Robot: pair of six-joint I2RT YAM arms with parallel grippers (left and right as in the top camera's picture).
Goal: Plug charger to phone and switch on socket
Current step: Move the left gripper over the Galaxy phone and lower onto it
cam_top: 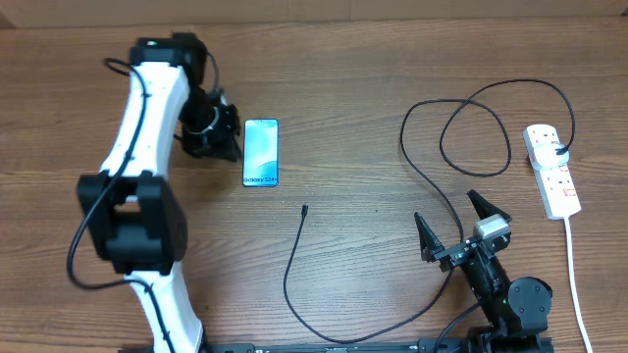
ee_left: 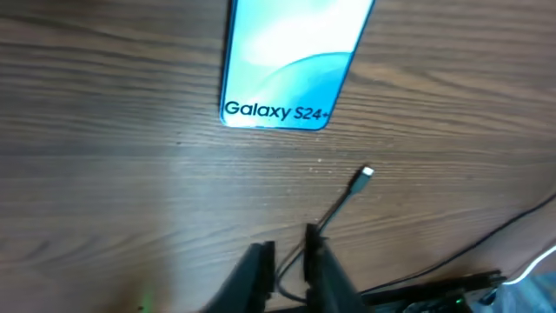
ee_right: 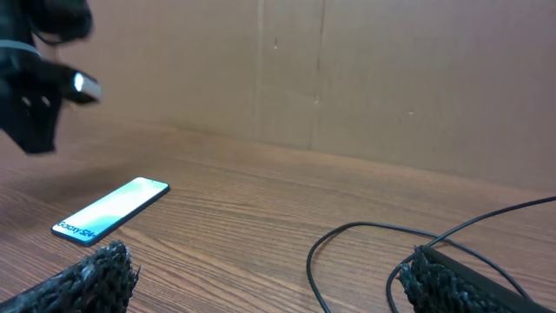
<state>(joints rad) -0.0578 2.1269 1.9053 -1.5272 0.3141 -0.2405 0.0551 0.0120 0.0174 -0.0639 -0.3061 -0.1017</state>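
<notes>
The phone [cam_top: 261, 153] lies flat at the table's centre-left, its "Galaxy" end toward the front; it also shows in the left wrist view [ee_left: 291, 56] and the right wrist view [ee_right: 113, 211]. The charger's black cable [cam_top: 432, 186] loops from the white socket strip [cam_top: 551, 169] round the front to its plug tip [cam_top: 305, 208], which lies free just in front of the phone [ee_left: 366, 174]. My left gripper [cam_top: 218, 129] hovers left of the phone, fingers nearly together [ee_left: 289, 261], holding nothing. My right gripper [cam_top: 444, 206] is open and empty [ee_right: 265, 269] beside the cable [ee_right: 365, 228].
The strip's white lead [cam_top: 571, 275] runs to the front right edge. A white plug [cam_top: 559, 150] sits in the strip. A brown cardboard wall [ee_right: 347, 78] stands behind the table. The left arm [ee_right: 35, 96] shows at far left in the right wrist view.
</notes>
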